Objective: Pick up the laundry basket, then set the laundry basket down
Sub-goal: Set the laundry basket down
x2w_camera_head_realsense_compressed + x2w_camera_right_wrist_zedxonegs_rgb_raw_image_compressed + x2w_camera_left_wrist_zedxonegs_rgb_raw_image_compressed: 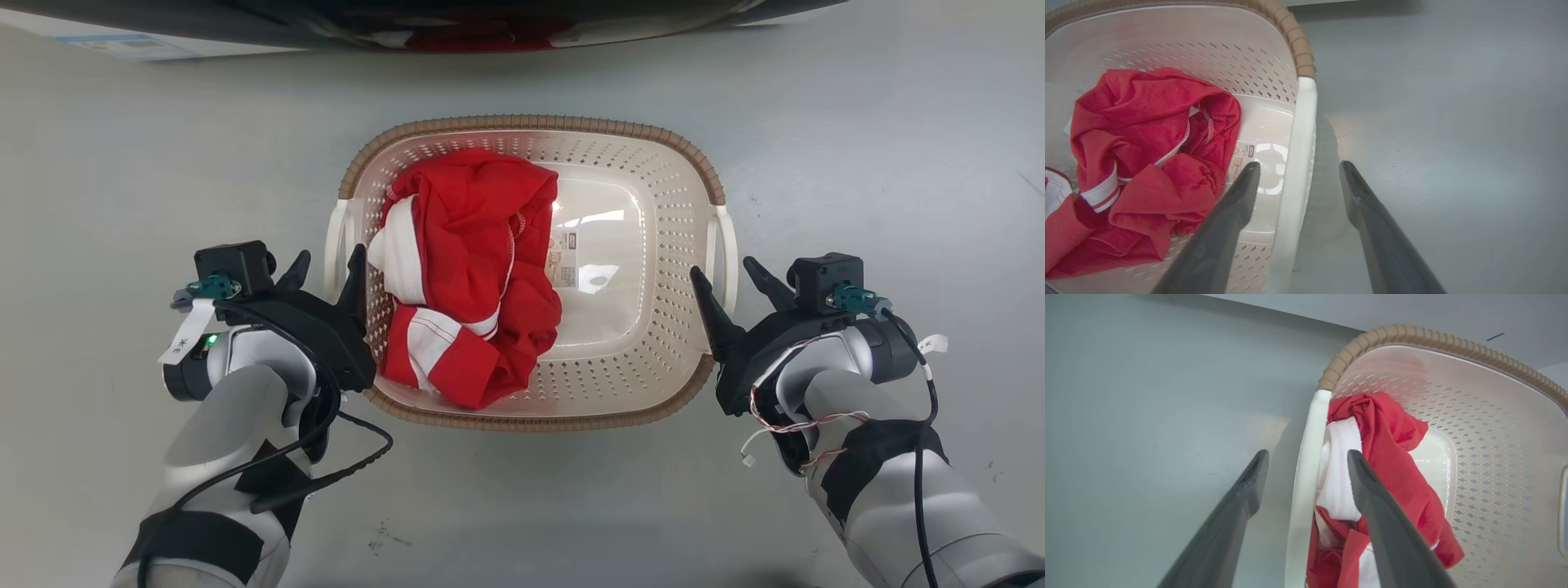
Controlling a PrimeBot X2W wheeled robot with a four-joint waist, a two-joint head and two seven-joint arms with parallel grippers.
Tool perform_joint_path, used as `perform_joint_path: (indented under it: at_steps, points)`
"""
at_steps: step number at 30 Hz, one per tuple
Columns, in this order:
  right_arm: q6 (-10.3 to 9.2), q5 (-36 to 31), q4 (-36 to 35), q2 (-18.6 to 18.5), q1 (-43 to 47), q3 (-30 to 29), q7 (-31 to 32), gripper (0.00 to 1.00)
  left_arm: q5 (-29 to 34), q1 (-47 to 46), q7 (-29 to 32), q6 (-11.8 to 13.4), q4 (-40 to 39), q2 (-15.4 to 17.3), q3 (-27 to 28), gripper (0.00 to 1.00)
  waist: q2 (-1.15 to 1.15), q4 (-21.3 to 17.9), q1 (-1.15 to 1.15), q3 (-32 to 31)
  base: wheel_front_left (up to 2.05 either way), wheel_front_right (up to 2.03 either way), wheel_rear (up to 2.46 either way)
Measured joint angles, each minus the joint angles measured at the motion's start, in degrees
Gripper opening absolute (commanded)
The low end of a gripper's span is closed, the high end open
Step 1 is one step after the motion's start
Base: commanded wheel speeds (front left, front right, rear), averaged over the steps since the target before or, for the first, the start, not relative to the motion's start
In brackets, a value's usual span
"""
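Two grippers spread wide, both empty. Mid-frame, the laundry basket (531, 122) sits on the grey floor (898, 163), long axis left-right. At left-centre, the left gripper (331, 255) straddles the left handle (1306, 465); at right-centre, the right gripper (720, 268) straddles the right handle (1298, 163). Gaps show either side of each handle. Judgement: arms equally near; close both together.

My left hand (331, 253) straddles the left handle (333, 245) and my right hand (722, 266) the right handle (727, 245) of the basket (531, 122), slack either side of each; bare floor (882, 204) lies open outside both, but inside, the red cloth (465, 278) crowds my left inner finger.
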Motion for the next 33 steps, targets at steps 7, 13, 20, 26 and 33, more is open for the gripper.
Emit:
perform_joint_path:
  at_steps: [7, 13, 20, 26, 33]
  points:
    - [0.0, -0.07, 0.23, -0.03, 1.02, -0.18, 0.0, 1.0, 0.0, 1.06, -0.25, 0.0, 0.7, 0.01, -0.99, 1.0, 0.0, 0.1, 0.0, -2.14, 0.0, 0.0, 0.0]
    - [0.0, -0.18, 0.51, -0.04, 2.29, -0.4, 0.0, 1.0, 0.25, 2.61, -0.43, 0.0, 1.64, 0.02, -1.91, 1.0, 0.0, 0.14, 0.0, -5.22, 0.0, 0.0, 0.0]
    - [-0.01, -0.18, 0.37, -0.01, 4.83, -1.35, 0.0, 1.0, 0.8, 4.82, -0.91, 0.0, 2.07, 0.1, -3.23, 1.0, 0.0, 0.09, 0.0, -10.25, 0.0, 0.0, 0.0]
    - [-0.09, 0.48, -0.13, -0.1, 7.7, -3.18, 0.0, 1.0, 1.33, 7.17, -1.43, 0.0, 2.22, 0.13, -3.71, 1.0, 0.0, 0.03, 0.0, -15.06, 0.0, 0.0, 0.0]
    - [-0.42, 0.74, -1.7, -0.58, 11.8, -4.53, 0.0, 1.0, 2.89, 10.28, -1.66, 0.0, 2.19, 0.33, -5.02, 1.0, -0.01, -0.04, 0.0, -20.91, 0.0, 0.0, 0.0]
